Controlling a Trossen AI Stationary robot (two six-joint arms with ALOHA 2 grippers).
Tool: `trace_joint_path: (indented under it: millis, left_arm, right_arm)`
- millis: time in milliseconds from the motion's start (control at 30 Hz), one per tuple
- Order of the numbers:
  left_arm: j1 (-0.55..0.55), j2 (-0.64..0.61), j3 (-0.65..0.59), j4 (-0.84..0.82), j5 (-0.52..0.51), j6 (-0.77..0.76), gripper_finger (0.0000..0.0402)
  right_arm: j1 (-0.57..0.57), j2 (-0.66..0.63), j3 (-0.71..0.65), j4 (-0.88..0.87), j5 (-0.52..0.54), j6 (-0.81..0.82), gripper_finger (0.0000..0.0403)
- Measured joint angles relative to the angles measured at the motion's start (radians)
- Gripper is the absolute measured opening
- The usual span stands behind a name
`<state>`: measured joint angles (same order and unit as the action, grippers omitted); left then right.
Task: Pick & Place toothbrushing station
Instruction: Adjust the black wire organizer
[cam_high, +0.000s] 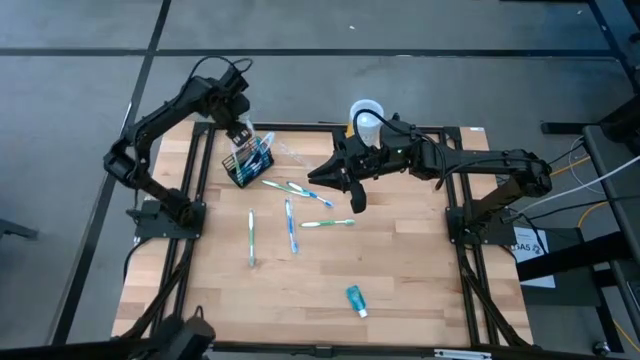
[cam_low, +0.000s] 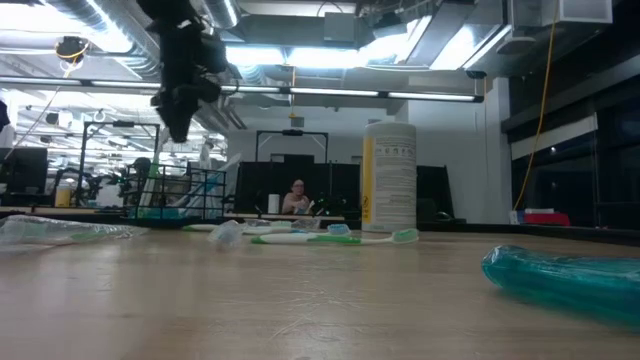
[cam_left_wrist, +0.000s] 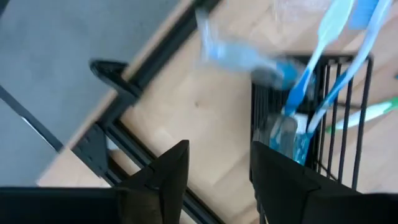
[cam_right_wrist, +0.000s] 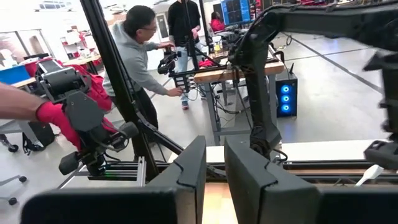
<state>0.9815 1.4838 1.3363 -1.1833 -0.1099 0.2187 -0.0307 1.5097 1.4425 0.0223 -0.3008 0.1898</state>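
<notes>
Two arms are seen over the table, and the left gripper (cam_high: 240, 128) is much the nearer to the station (cam_high: 250, 162), a black wire holder standing at the far left of the table (cam_high: 400, 270) with brushes upright in it. The station lies just on the near side of the jaws and below them, its long axis running from near left to far right. The left jaws are spread with nothing between them and touch nothing. The right gripper (cam_high: 335, 180) hangs over mid-table, well apart from the station; its jaws are seen slightly parted and empty. Loose brushes lie between.
</notes>
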Motion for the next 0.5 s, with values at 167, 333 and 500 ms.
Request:
trace_joint_path:
  millis: [167,333,500]
  left_arm:
    - [0.003,0.116,0.138,-0.124,0.013,0.013,0.0174]
    - [-0.008,0.221,0.221,-0.241,0.012,0.010,0.0174]
    - [-0.042,0.249,0.229,-0.232,0.029,0.000,0.0175]
  right_arm:
    - [0.000,0.000,0.000,0.000,0.000,-0.008,0.0060]
    - [0.000,0.000,0.000,0.000,-0.011,-0.011,0.0060]
    - [0.000,0.000,0.000,-0.007,-0.026,-0.011,0.0060]
